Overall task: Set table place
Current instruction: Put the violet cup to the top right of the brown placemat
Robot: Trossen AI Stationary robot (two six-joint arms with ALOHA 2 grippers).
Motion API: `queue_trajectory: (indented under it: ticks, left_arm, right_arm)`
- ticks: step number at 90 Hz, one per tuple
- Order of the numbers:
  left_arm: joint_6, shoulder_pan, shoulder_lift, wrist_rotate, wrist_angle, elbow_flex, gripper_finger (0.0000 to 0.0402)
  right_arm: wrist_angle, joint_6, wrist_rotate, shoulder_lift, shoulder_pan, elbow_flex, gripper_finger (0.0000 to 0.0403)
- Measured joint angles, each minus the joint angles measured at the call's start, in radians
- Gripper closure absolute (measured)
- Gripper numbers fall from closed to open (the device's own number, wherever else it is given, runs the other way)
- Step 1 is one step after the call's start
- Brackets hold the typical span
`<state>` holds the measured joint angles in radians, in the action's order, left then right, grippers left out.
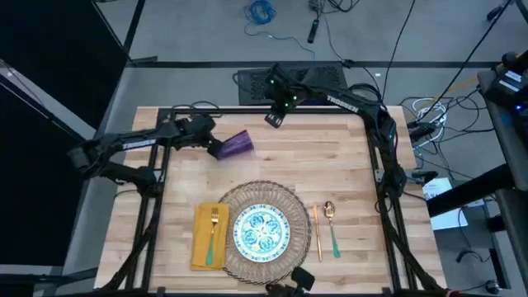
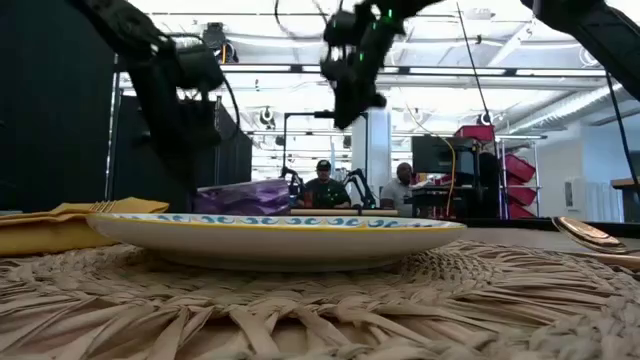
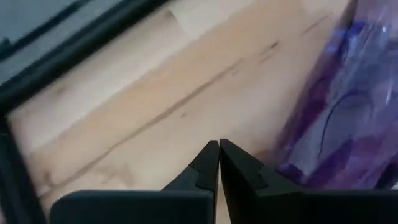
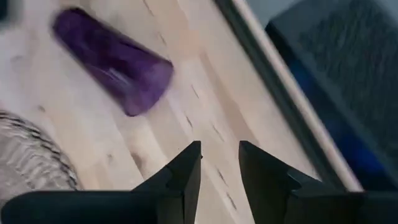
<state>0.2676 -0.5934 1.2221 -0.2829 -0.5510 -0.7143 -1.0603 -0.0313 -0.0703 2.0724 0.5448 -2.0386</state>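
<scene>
Purple cup (image 1: 237, 143) lies beside left end effector (image 1: 216, 148).

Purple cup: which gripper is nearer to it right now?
Left. The left gripper sits right beside the purple cup, which lies on its side, fingers shut and not gripping it. The right gripper hovers farther off, near the table's far edge.

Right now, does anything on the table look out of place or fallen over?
Yes. The purple cup lies on its side on the table, apart from the wicker mat, beside the shut left gripper. Plate, napkin, fork and spoon look orderly.
</scene>
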Motion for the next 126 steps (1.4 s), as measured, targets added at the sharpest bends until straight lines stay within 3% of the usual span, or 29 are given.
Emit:
queue_trajectory:
  ticks: [7, 19, 30, 38, 50, 59, 89, 126]
  left_arm:
    - [-0.011, 0.0, -0.073, 0.0, -0.022, 0.003, 0.0401]
    - [-0.014, 0.0, -0.175, 0.015, -0.032, 0.02, 0.0401]
    - [-0.008, 0.0, -0.23, 0.034, -0.032, 0.062, 0.0401]
    - [0.013, 0.0, -0.245, 0.047, -0.033, 0.102, 0.0401]
    - [0.035, -0.001, -0.242, 0.121, 0.024, 0.148, 0.0401]
    - [0.042, 0.003, -0.242, 0.174, 0.041, 0.161, 0.0401]
    - [0.061, 0.04, -0.243, 0.175, 0.063, 0.161, 0.0401]
    - [0.098, 0.116, -0.198, 0.179, 0.019, 0.161, 0.0401]
  right_arm:
    - [0.163, -0.04, -0.101, -0.03, 0.017, 0.153, 0.0307]
    - [0.601, -0.17, -0.334, -0.138, 0.023, 0.44, 0.0307]
    - [0.937, -0.328, -0.352, -0.213, 0.019, 0.711, 0.0307]
    - [1.206, -0.518, -0.422, -0.21, 0.017, 0.879, 0.0307]
    - [1.557, -0.697, -0.493, -0.183, -0.021, 1.004, 0.029]
    - [1.559, -0.716, -0.476, -0.174, -0.042, 1.021, 0.0256]
    - [1.493, -0.734, -0.392, -0.174, -0.075, 1.017, 0.0131]
    - [1.513, -0.751, -0.377, -0.09, -0.143, 0.959, 0.013]
